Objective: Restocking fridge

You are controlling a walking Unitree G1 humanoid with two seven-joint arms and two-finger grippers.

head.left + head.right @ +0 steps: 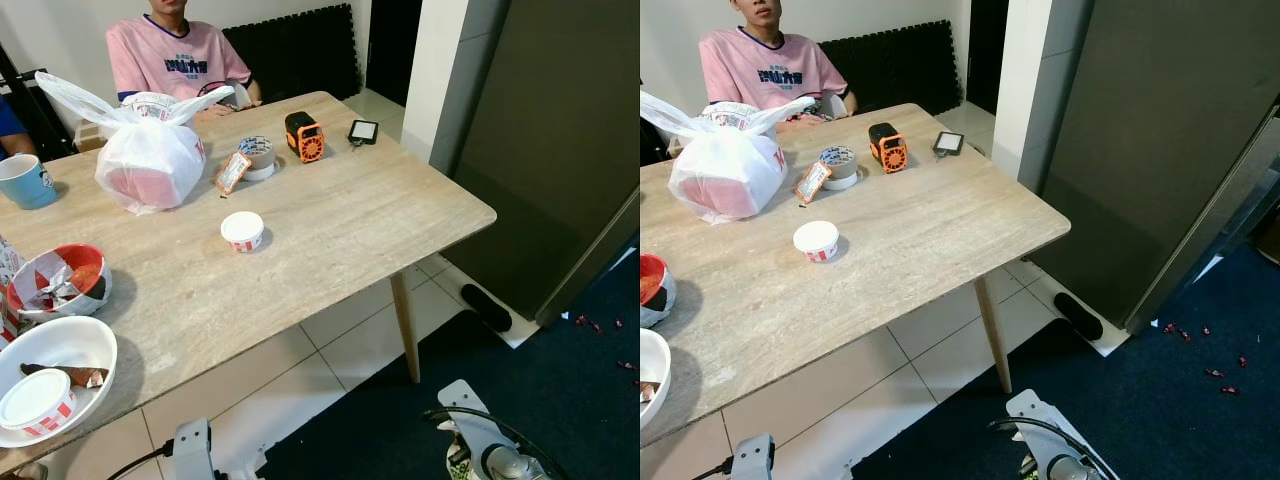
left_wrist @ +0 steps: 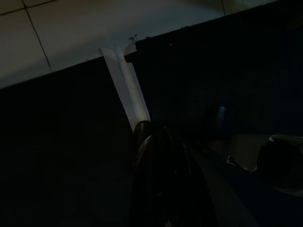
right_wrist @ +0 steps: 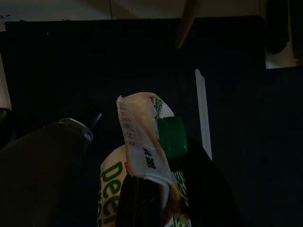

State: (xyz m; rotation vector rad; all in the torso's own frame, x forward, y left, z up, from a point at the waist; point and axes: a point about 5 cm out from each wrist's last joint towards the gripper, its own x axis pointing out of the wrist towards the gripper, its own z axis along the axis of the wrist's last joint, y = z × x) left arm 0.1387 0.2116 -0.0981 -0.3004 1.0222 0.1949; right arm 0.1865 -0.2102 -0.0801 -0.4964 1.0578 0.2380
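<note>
One table [image 1: 330, 230], two people [image 1: 175, 55], one plastic bag [image 1: 150, 165], one mug [image 1: 25, 180], two bowls [image 1: 55, 350]

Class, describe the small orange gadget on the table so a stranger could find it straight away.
Start at the wooden table and go to its far end, near the seated person. The orange gadget stands between a roll of tape and a dark phone-like device. It alone is bright orange and black, with a round grille.

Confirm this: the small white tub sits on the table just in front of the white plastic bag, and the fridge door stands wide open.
Wrong on the door. The left eye view shows the fridge shut. The small white tub does sit on the table, in front of the white plastic bag.
</note>
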